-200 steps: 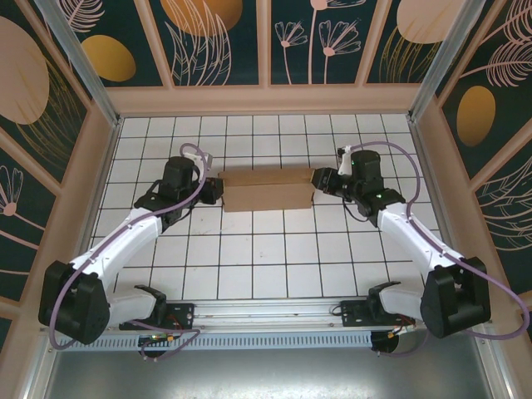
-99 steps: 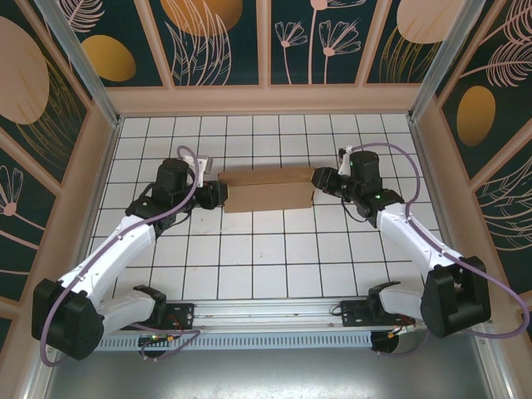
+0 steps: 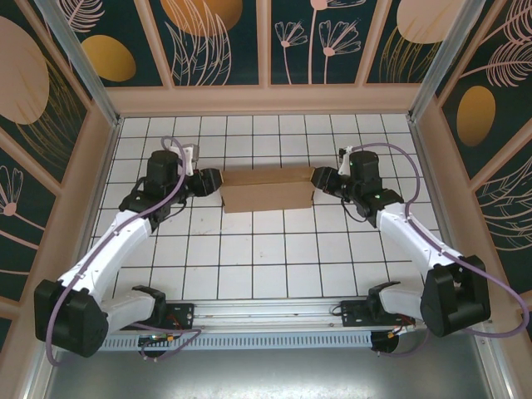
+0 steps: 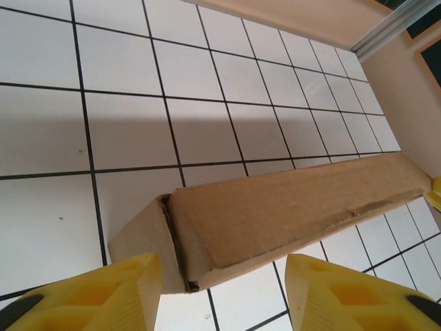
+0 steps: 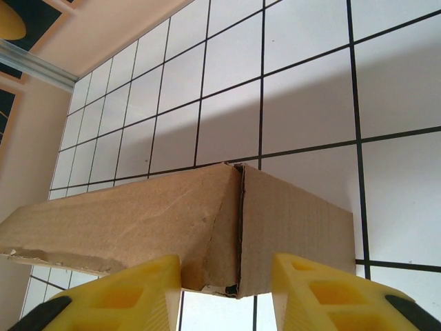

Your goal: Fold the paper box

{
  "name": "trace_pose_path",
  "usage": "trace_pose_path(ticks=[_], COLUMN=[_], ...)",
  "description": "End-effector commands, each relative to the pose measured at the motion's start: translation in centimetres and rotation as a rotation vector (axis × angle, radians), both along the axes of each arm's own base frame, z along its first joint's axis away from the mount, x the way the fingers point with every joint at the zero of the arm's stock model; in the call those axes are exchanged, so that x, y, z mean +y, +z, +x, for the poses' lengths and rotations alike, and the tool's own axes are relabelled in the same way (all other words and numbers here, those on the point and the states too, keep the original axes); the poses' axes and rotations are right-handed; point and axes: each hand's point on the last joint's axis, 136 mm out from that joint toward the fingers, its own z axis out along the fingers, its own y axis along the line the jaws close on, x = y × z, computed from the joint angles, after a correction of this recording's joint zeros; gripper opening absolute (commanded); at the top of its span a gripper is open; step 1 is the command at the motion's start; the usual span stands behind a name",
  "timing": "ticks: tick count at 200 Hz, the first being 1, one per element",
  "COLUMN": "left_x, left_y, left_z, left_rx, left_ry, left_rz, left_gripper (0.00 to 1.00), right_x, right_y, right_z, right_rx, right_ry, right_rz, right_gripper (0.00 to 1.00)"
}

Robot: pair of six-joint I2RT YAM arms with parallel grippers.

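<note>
The paper box (image 3: 266, 193) is a long brown cardboard shape lying across the middle of the white tiled table, its flaps folded in. My left gripper (image 3: 214, 181) hangs just off the box's left end, open and touching nothing. In the left wrist view its yellow fingers (image 4: 103, 293) stand wide on either side of that end (image 4: 289, 207), with a strip of tile between. My right gripper (image 3: 316, 177) is at the box's right end. In the right wrist view the box's end corner (image 5: 241, 227) pokes into the gap of the open gripper (image 5: 227, 296).
The wooden back wall (image 3: 266, 100) and side walls (image 3: 445, 166) fence in the tiled table (image 3: 266, 258). A metal rail (image 3: 266, 309) with both arm bases runs along the near edge. Bare tiles stretch between the box and the rail.
My left arm has risen a little at the box's left end, and its jaws have opened wider. The right gripper has stayed at the right end. The box has not moved.
</note>
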Motion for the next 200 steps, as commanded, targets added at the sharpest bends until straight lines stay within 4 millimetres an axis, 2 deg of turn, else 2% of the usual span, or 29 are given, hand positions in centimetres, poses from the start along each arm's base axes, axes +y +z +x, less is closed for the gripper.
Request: trace_pose_path(ticks=[1,33,56,94,137,164,200], left_x=[0.0,-0.1,0.0,0.9,1.0,0.8,0.6], left_y=[0.0,-2.4,-4.8,-9.4,-12.4,-12.3,-10.2], left_z=[1.5,1.8,1.0,-0.6,-1.5,-1.4,-0.8], left_rx=[-0.015,0.027,0.066,0.145,0.207,0.209,0.156], left_ry=[0.030,0.041,0.060,0.099,0.114,0.107,0.088], left_rz=[-0.015,-0.034,-0.051,-0.049,-0.060,-0.067,-0.061], left_gripper=[0.50,0.48,0.46,0.44,0.39,0.36,0.29], right_x=[-0.3,-0.4,-0.7,-1.2,-1.6,-1.6,-1.2], right_y=[-1.4,-1.8,-2.8,-6.3,-10.0,-10.2,-7.6], right_z=[0.0,0.0,-0.2,-0.8,-1.8,-2.0,-1.7], right_rx=[0.049,0.057,0.071,0.139,0.237,0.245,0.148], right_ry=[-0.018,-0.018,-0.021,-0.029,-0.026,-0.018,0.007], right_rz=[-0.036,-0.048,-0.065,-0.108,-0.132,-0.126,-0.097], right_gripper=[0.39,0.39,0.39,0.39,0.32,0.28,0.21])
